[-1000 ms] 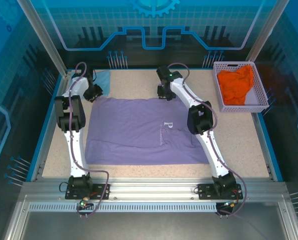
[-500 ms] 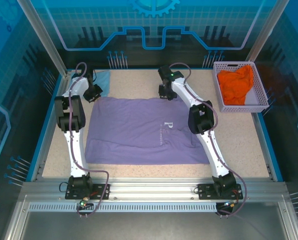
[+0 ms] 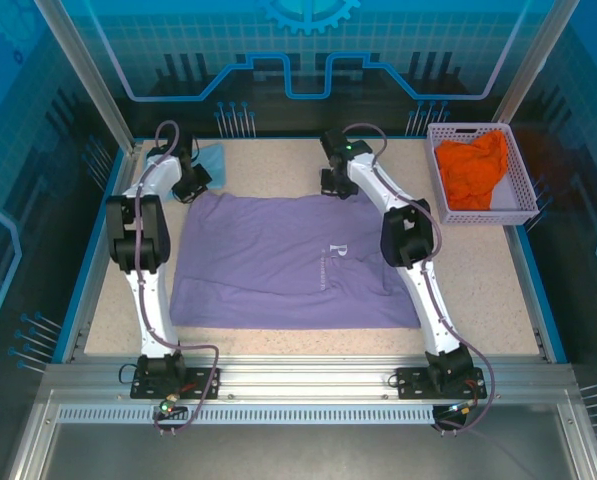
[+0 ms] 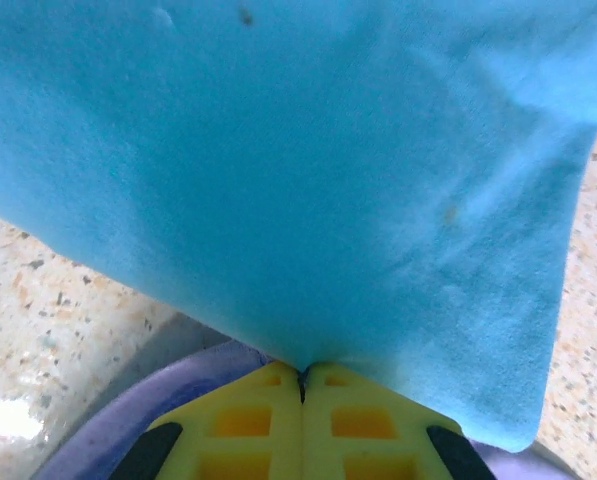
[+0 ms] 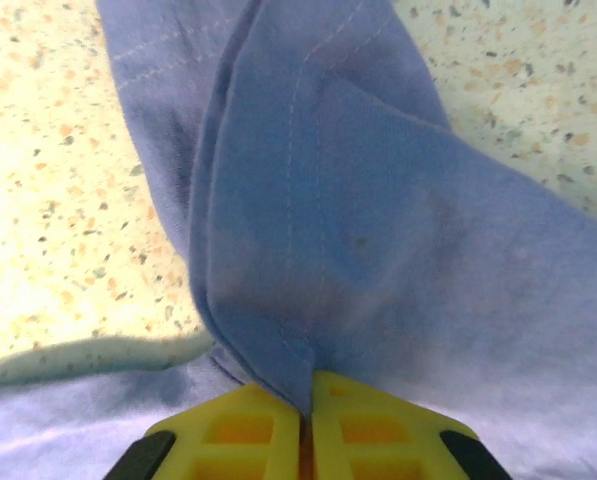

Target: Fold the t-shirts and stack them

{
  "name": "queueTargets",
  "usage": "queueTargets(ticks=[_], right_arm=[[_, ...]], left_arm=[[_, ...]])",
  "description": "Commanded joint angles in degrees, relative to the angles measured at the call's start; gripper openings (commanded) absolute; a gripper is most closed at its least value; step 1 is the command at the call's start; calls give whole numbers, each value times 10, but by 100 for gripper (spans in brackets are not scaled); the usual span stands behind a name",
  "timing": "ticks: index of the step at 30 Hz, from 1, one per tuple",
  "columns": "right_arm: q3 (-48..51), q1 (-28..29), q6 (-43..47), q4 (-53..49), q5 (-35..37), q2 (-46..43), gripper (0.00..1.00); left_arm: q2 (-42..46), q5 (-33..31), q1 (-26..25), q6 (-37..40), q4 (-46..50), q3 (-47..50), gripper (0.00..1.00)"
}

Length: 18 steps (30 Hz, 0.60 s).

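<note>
View from above: the purple shirt (image 3: 288, 260) lies spread flat in the middle of the worktop (image 3: 478, 280), its white lettering facing up right of centre. I have both arms reaching to its far edge. The left end effector (image 3: 191, 185) sits at the far left corner and the right end effector (image 3: 336, 186) at the far edge, right of centre. A light blue shirt (image 3: 214, 156) lies just beyond the left corner, touching the purple one. The orange shirt (image 3: 471, 170) is bunched inside the basket (image 3: 526, 195) at the far right corner of the worktop, well apart from the other two.

Left wrist view: the yellow fingers (image 4: 248, 420) of the left end effector (image 4: 301, 378) are pressed together with no gap. The light blue shirt (image 4: 308, 180) is drawn to a point at their tips and pinched there. A band of the purple shirt (image 4: 203, 385) lies under the fingers; I cannot tell whether it is caught as well.

Right wrist view: the right end effector (image 5: 306, 388) is closing on a raised fold of the purple shirt (image 5: 378, 250). The stitched hem runs away from the tips, with bare speckled worktop (image 5: 58, 200) to either side.
</note>
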<state>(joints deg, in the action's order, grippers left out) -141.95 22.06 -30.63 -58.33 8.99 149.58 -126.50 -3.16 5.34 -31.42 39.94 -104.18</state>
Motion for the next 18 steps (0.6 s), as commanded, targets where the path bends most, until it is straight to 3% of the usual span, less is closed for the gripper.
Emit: queueTargets(ticks=[1,7,13,14,18], right_arm=[[13,-4,28,8,4,-64,6],[61,-5,65,7,-7,-119,4],[92,-12,59,24,-17,-121,4],[90,-12,59,23,-16,-119,4],[94,-16,59,24,-14,-114,3]], left_arm=[[52,5,0,-6,-35,36,0],[62,10,0,-3,-42,67,0],[14,12,2,3,-20,38,12],[4,14,4,3,-17,32,14],[-28,27,16,-5,-1,7,39]])
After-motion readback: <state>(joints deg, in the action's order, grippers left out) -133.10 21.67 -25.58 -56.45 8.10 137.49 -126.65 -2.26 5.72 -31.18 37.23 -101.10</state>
